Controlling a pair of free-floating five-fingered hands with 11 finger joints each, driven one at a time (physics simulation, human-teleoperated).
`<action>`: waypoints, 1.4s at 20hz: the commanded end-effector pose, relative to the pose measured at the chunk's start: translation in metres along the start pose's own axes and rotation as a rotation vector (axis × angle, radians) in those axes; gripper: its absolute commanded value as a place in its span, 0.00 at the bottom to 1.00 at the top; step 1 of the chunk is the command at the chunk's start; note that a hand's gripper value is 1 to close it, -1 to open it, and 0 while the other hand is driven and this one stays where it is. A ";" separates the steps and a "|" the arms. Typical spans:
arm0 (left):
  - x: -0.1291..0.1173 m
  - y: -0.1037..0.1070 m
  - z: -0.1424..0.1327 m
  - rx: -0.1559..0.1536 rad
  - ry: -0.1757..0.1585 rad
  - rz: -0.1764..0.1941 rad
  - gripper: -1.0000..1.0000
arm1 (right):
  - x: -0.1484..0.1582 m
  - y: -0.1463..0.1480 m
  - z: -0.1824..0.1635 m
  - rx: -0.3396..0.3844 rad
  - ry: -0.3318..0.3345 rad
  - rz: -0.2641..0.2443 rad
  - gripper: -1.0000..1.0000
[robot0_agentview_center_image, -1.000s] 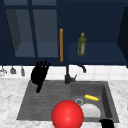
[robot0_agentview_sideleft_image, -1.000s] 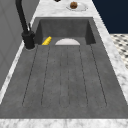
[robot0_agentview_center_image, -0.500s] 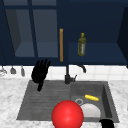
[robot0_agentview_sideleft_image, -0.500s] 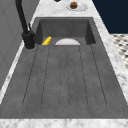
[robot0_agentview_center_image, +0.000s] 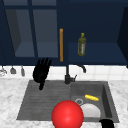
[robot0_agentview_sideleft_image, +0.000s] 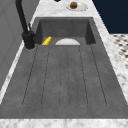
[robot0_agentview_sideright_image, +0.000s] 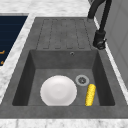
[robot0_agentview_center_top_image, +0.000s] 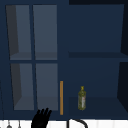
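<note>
Our left hand has risen slightly toward the cabinet handle, fingers straight, holding nothing; our right hand's grip we cannot tell.

Marble surface holds a dark sink; plate and corn sit in the basin, corn at the plate's 3 o'clock. Bottle stands on the shelf.

In the sink basin, the plate lies left of the corn cob, faucet behind.
</note>
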 end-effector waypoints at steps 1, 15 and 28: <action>0.000 -0.002 -0.003 0.081 0.079 -0.089 0.00 | 0.000 0.000 0.000 0.000 0.000 0.000 0.50; -0.006 -0.015 0.007 0.068 0.064 -0.331 0.00 | 0.000 0.000 0.000 0.000 0.000 0.000 0.50; -0.011 -0.014 0.013 0.096 0.115 -0.319 0.00 | 0.000 0.000 0.000 0.000 0.000 0.000 0.50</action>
